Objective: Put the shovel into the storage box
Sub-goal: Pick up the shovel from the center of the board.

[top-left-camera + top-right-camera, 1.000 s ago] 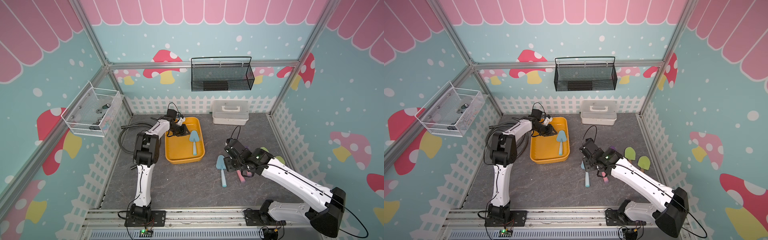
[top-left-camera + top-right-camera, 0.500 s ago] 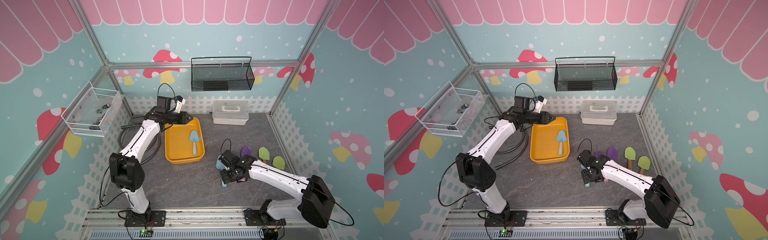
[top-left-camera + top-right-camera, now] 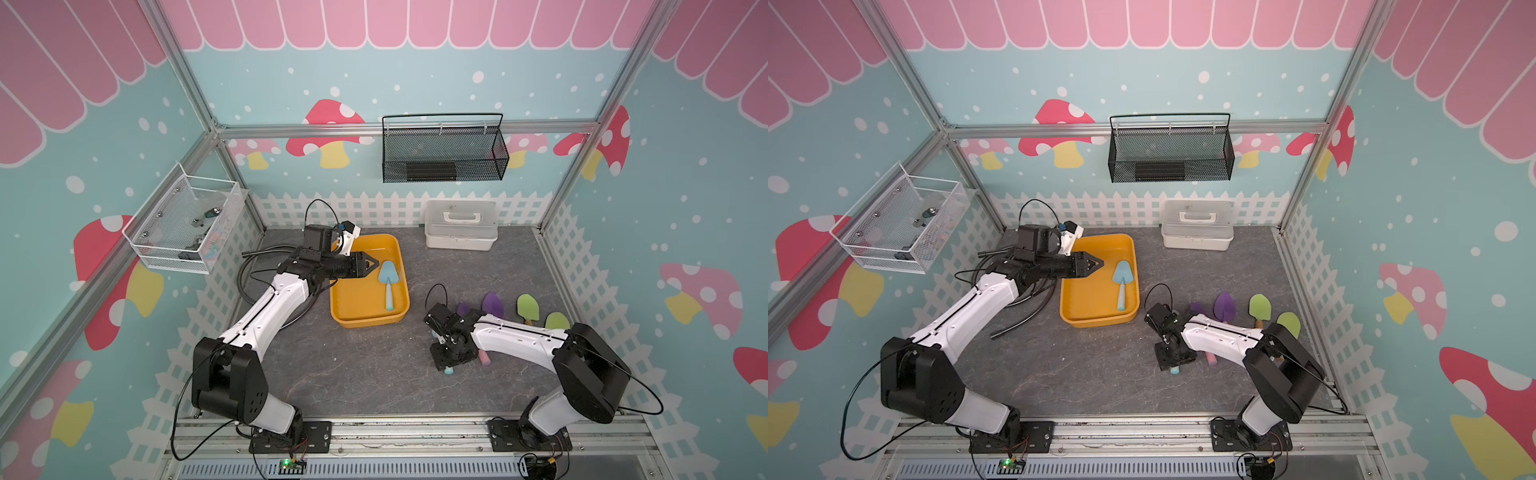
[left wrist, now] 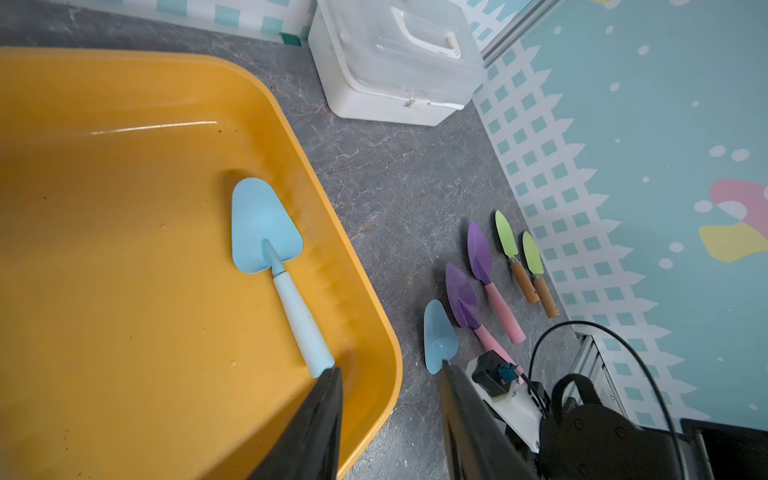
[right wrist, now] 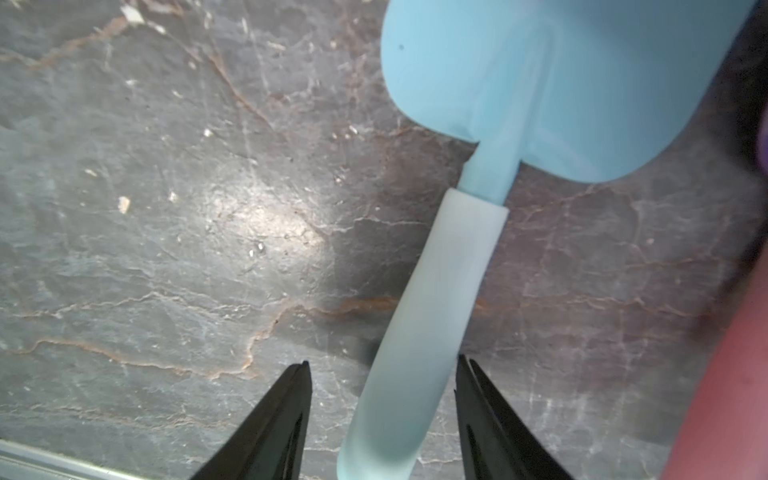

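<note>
1. Shovel [image 3: 388, 282] — a light-blue one lies flat inside the storage box [image 3: 365, 322], close to the wall on the robot's right, with its blade toward the back.
2. The left gripper [image 3: 374, 262] was low in the box beside this shovel a second ago. Now it has lifted and drawn back over the box's left part, with jaws partly apart and empty. I judge this shovel to be delivered.
3. The right gripper [image 5: 382, 365] has come down over a second blue shovel [image 5: 436, 291], which lies on the table [image 3: 374, 374] apart from the box. Its jaws stand on both sides of the handle — one finger very near it, the other with a clear gap — so it is not yet gripped.
4. The next step is probably to close on this handle and carry it to the box. The purple shovels [image 4: 478, 253] lie just beside it, so a wide grasp could disturb them.
</note>
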`<control>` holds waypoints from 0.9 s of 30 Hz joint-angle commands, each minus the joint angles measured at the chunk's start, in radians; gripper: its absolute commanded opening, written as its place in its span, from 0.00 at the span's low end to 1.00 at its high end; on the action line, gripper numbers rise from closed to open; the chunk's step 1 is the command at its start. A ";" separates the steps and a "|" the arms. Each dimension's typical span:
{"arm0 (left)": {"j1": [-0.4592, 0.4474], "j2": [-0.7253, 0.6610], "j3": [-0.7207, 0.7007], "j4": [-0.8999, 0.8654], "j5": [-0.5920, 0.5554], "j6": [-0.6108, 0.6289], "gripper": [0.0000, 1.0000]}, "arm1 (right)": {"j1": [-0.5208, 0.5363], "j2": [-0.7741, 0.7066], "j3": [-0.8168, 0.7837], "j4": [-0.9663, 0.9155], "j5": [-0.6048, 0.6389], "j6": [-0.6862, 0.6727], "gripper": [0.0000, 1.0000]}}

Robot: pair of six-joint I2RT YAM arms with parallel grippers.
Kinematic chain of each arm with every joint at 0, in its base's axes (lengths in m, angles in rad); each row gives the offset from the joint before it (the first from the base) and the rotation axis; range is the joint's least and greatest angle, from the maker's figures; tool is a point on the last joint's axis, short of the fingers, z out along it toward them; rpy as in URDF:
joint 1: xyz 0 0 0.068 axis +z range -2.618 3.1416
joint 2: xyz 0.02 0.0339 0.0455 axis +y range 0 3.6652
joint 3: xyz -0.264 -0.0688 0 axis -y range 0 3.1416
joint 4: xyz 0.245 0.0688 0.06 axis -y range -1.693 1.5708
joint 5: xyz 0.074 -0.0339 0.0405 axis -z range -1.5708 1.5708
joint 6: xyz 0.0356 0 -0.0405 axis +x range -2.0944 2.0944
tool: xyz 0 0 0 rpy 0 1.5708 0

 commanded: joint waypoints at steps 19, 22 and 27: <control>0.019 -0.179 -0.096 0.041 0.008 -0.032 0.45 | -0.001 0.017 -0.049 0.014 0.012 0.002 0.15; 0.020 -0.186 -0.102 0.044 0.019 -0.045 0.49 | 0.000 -0.025 -0.026 -0.028 0.029 -0.012 0.11; 0.019 -0.211 -0.138 0.084 0.034 -0.079 0.57 | -0.001 -0.108 0.044 -0.123 0.068 -0.028 0.09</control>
